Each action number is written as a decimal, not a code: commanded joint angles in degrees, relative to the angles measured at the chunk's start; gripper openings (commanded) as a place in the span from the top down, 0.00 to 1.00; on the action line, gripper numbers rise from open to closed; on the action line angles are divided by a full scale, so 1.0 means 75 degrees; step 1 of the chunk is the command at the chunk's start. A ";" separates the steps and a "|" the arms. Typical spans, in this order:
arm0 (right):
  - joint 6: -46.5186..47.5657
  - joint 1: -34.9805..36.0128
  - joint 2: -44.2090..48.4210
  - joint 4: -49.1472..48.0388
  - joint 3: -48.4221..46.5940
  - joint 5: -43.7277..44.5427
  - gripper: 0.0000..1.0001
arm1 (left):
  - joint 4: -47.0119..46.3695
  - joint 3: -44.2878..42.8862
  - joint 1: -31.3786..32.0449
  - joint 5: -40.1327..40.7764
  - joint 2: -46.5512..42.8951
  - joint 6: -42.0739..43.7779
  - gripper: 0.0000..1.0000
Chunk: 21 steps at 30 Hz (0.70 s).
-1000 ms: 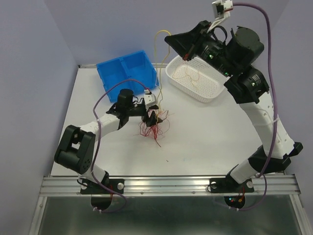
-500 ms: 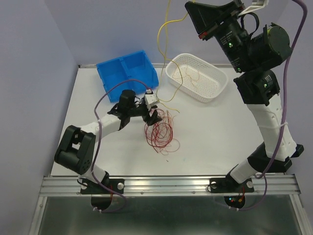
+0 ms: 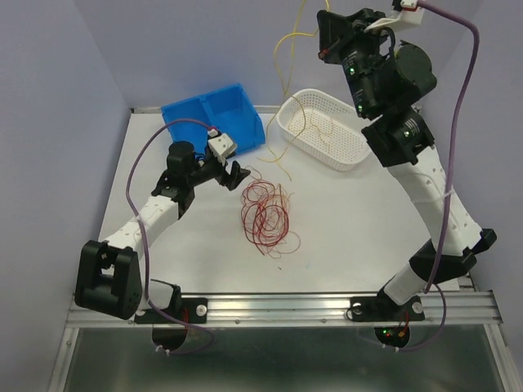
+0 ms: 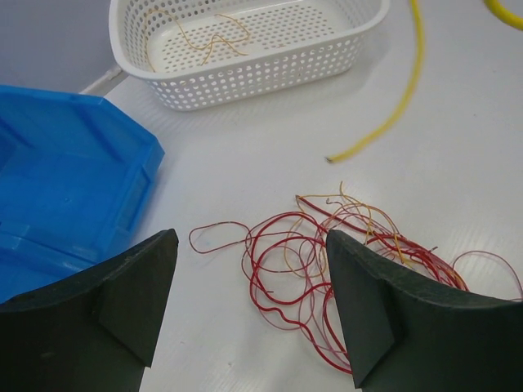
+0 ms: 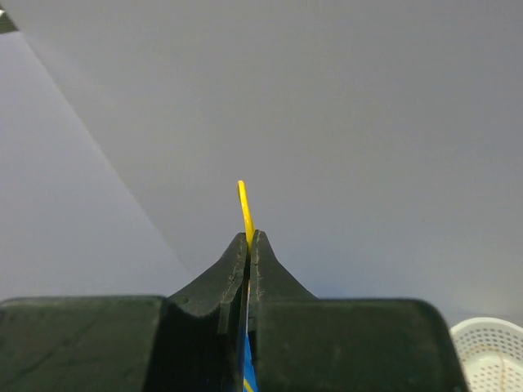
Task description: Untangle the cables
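Right gripper (image 5: 248,238), raised high at 1 o'clock in your overhead view, is clamped shut on a thin yellow wire (image 5: 243,200). The wire's short end pokes out above the fingertips, and the rest hangs clear of the white table (image 3: 351,220). Left gripper (image 4: 249,241) gapes empty at 10 o'clock from the loose dark red wire coil (image 3: 263,219). Orange strands (image 4: 372,222) mix into the coil; you cannot count them. Your left wrist view crops the blue plastic bin (image 4: 65,163). A faint orange wire (image 4: 204,37) lies in the white perforated plastic basket (image 4: 245,86).
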State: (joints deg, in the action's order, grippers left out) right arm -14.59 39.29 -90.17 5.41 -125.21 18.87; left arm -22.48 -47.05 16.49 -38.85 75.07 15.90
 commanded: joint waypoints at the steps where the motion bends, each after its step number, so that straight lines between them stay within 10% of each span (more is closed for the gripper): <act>1: 0.0866 -0.0093 -0.0597 -0.0487 -0.0449 0.1303 0.99 | -0.0237 0.0144 -0.0042 0.0024 -0.0142 -0.0163 0.15; 21: -0.1593 -0.3574 -0.2778 -0.0663 -0.0030 0.0261 1.00 | -0.0237 0.0179 -0.0101 -0.0035 -0.0060 0.0024 0.16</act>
State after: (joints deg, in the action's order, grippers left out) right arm -21.54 13.96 -111.18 3.99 -127.74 23.16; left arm -22.44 -46.35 16.01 -38.50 75.16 15.57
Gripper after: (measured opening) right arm 0.026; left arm 0.844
